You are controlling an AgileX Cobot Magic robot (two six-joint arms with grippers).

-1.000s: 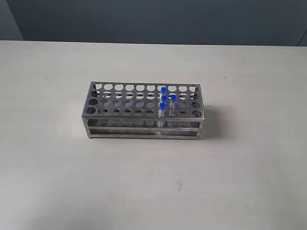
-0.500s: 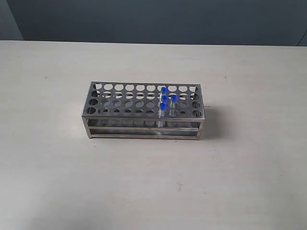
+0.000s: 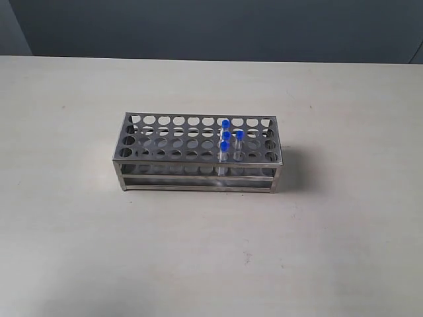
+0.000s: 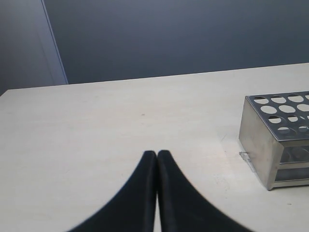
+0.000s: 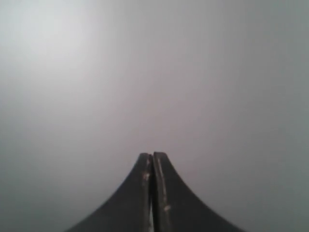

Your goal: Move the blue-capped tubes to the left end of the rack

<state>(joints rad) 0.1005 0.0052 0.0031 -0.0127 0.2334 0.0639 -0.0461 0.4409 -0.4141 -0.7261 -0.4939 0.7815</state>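
While 4 blue-capped tubes (image 3: 225, 135) stand in rack (image 3: 172, 162), right of centre | left fingers (image 4: 140, 193) pressed together, empty | right fingers (image 5: 140, 193) same

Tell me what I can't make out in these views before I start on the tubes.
Exterior view: the clear bodies of the blue-capped tubes are too small and faint to follow down inside the rack.
Left wrist view: the rack is cut off by the picture edge, so no tubes show there.
Right wrist view: only the shut right gripper against blurred grey; no rack or tubes.
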